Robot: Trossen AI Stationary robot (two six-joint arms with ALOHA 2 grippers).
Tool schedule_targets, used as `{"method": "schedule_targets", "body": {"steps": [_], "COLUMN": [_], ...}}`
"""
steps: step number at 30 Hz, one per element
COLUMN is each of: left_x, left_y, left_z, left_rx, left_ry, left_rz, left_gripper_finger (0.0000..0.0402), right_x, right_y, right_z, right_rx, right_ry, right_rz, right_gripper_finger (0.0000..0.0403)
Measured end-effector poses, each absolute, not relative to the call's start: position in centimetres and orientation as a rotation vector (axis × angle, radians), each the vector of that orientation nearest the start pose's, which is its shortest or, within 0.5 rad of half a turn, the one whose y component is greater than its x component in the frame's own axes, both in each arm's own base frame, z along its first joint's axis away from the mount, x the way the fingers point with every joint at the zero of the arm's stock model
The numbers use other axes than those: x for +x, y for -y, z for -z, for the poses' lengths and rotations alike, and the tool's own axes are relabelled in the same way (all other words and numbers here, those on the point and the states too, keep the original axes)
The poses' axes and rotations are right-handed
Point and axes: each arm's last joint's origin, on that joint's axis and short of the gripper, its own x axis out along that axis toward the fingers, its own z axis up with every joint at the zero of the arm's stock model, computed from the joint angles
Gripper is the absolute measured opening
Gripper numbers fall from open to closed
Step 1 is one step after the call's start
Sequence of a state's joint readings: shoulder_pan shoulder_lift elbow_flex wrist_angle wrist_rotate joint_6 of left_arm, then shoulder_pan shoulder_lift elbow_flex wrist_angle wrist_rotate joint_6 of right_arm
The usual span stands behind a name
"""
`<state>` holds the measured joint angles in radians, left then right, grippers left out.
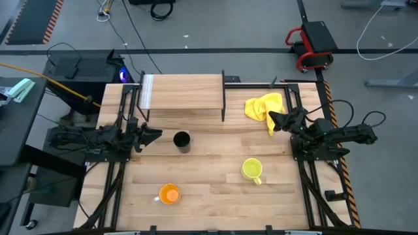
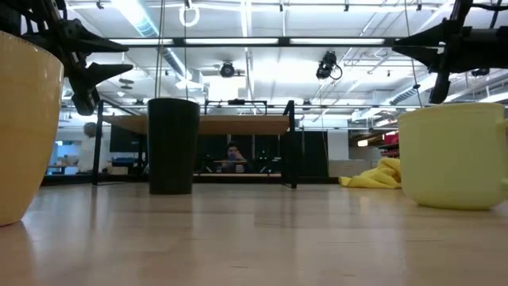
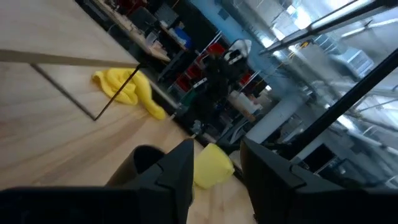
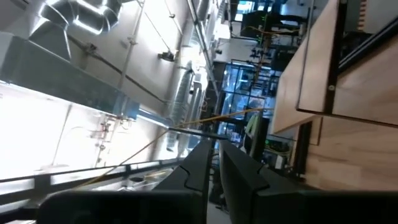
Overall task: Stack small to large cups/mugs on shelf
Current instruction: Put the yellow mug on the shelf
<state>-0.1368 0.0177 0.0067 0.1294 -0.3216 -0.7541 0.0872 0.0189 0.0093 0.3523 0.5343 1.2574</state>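
Three cups stand on the table, none on the shelf, and neither gripper grasps anything.

Left gripper (image 1: 157, 134) hangs above the table with its fingers spread apart and empty; the black cup (image 1: 181, 140) stands upright just beyond its fingertips, not touching. Orange mug (image 1: 169, 194) sits well off to that gripper's side, toward the table's front edge. Right gripper (image 1: 273, 120) hovers near the yellow cloth (image 1: 264, 106), its fingers nearly together and bare; the yellow mug (image 1: 252, 170) stands apart from it, nearer the front. Beyond both grippers, at the table's back, the shelf (image 1: 185, 92) carries nothing.
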Motion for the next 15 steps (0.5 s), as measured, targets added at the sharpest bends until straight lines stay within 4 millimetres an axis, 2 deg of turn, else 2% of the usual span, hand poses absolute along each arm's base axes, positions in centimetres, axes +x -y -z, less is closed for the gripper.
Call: {"method": "schedule_targets", "body": {"steps": [4,7,11,15], "left_x": [9.3,8.8,7.6,6.8], "left_y": [0.3,0.2,0.0,-0.1], "left_z": [-19.3,-20.8,-24.0,-26.7], "left_rx": [-0.831,-0.801,-0.725,-0.652], "left_ry": [0.35,0.476,0.589,0.631], "left_rz": [-0.091,-0.069,-0.053,-0.064], "left_gripper_finger": [0.0138,0.0132,0.0124,0.0121], "right_x": [8.7,8.2,7.3,6.5], "right_y": [0.7,0.7,0.6,0.4], "right_z": [-20.5,-21.7,-25.0,-29.2], "right_rx": [1.335,1.271,1.111,0.914], "right_ry": [0.636,0.692,0.708,0.711], "right_rz": [0.126,0.076,0.004,-0.052], "right_gripper_finger": [0.0043,0.0043,0.0043,0.0043]}}
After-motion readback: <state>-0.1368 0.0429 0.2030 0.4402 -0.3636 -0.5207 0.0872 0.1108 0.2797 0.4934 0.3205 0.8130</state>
